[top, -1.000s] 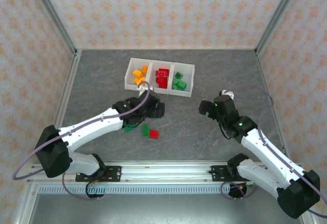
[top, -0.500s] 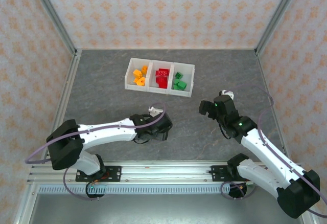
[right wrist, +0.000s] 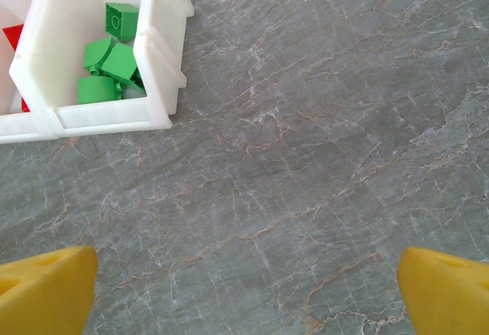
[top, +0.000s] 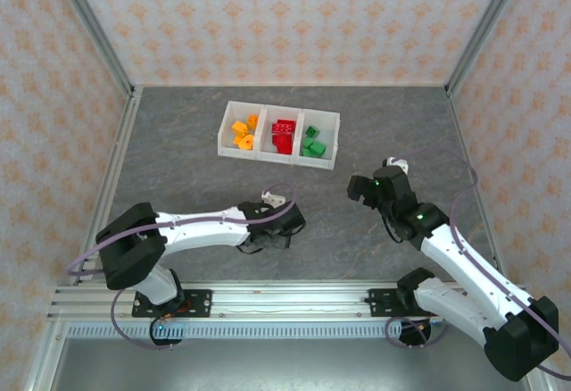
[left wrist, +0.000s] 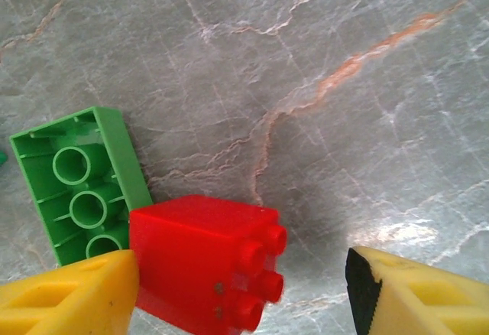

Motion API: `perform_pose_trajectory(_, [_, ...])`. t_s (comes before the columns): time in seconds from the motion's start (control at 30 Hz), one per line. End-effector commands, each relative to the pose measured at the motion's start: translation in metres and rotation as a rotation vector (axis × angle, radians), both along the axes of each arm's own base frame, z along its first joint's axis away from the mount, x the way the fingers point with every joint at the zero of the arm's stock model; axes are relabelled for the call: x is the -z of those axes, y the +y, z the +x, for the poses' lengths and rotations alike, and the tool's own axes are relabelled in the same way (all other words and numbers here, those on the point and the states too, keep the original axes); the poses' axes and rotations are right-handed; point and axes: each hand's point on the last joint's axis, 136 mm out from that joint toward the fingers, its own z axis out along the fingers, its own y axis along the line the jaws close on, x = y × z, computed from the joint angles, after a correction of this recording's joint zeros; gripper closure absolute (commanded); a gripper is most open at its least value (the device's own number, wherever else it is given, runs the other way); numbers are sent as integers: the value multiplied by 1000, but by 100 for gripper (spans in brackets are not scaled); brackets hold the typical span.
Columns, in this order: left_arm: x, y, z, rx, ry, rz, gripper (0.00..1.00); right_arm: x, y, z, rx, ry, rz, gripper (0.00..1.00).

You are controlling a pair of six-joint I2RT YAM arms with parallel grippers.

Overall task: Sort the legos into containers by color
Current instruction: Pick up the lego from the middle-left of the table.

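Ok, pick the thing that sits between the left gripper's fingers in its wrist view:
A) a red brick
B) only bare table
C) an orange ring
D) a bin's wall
A: the red brick lies on its side between the fingers of the left gripper, close against one finger, with a green brick touching it, hollow side up.

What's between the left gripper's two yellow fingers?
Left wrist view: a red lego lies on its side beside one finger of the left gripper; bare table separates it from the other.
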Motion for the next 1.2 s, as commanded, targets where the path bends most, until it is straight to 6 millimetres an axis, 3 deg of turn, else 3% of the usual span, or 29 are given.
perform_pose_trajectory(0.0, [0, 11, 0, -22, -6, 68, 29, 0, 0, 0, -5, -5, -3, 0])
perform_pose_trajectory(0.33, [1, 0, 8, 3, -15, 80, 31, 0, 0, 0, -5, -3, -4, 0])
perform_pose_trajectory(0.6, [0, -10, 16, 22, -22, 103, 41, 1, 1, 0, -6, -1, -5, 0])
perform_pose_trajectory(1.07, [19, -18, 21, 54, 10, 157, 38, 2, 1, 1, -8, 1, -8, 0])
perform_pose_trajectory(1.17, [20, -20, 23, 57, 11, 173, 42, 2, 1, 1, -8, 2, -8, 0])
